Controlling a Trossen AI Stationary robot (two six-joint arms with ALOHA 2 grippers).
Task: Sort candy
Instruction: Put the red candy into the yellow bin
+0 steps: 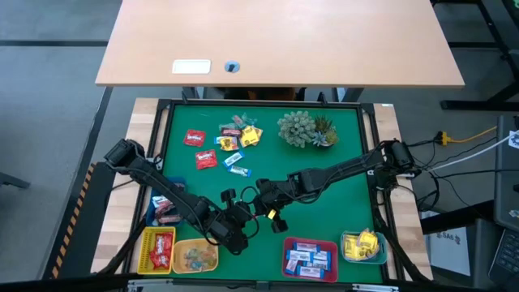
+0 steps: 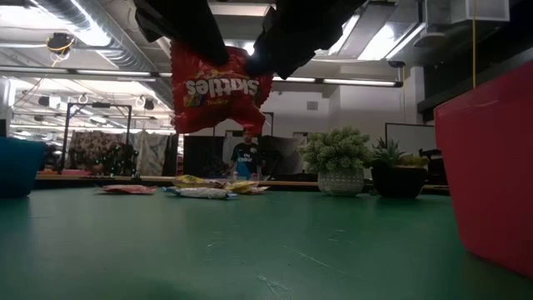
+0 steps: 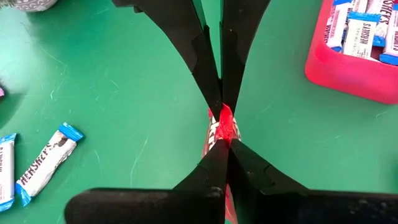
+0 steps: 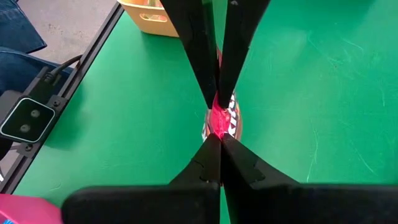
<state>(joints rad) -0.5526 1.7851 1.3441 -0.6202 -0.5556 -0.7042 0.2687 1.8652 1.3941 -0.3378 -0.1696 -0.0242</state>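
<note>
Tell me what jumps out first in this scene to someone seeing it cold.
A red Skittles packet hangs above the green mat, pinched from both sides by the left gripper and the right gripper, near the front middle. Behind it, loose candy lies scattered beside a spiky green plant.

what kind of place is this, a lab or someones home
Most likely a robotics lab or open workshop, not a home. The green-topped work table sits in a black metal frame, the low view shows exposed silver ceiling ducts with strip lights overhead, and a plain light wooden desk stands behind.
</note>
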